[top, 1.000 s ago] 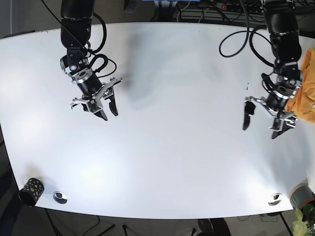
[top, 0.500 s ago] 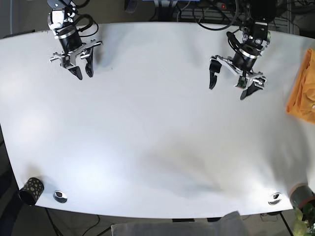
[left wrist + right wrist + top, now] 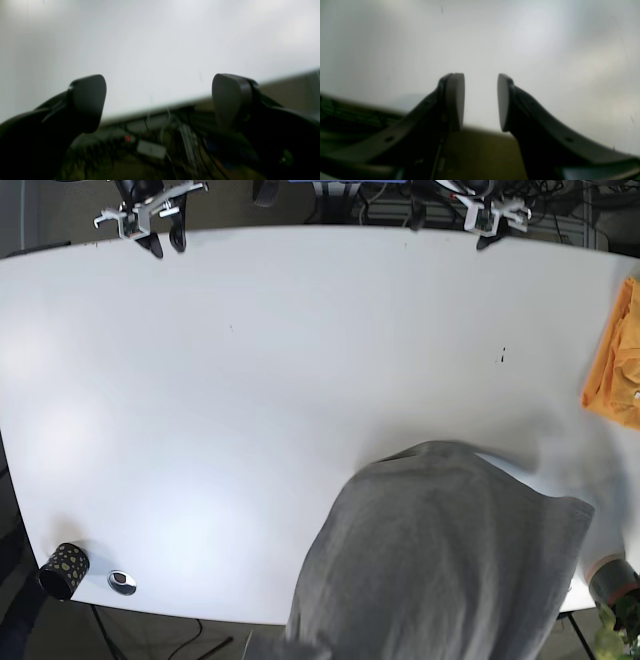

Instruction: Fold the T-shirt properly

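A grey T-shirt [image 3: 430,565] is being spread over the front right of the white table [image 3: 250,410] and hangs over its front edge. My left gripper [image 3: 450,218] is at the table's far edge, right of centre, far from the shirt. In the left wrist view it [image 3: 158,100] is wide open and empty over the table's edge. My right gripper [image 3: 166,240] is at the far left edge. In the right wrist view it [image 3: 480,100] has a narrow gap between its fingers and holds nothing.
An orange cloth [image 3: 615,365] lies at the table's right edge. A black dotted cup [image 3: 62,568] and a small round fitting [image 3: 122,580] are at the front left corner. A grey cup [image 3: 612,576] stands at the front right corner.
Both arms have drawn back from over the table to its far edge. The grey T-shirt has come into view at the front right of the table.
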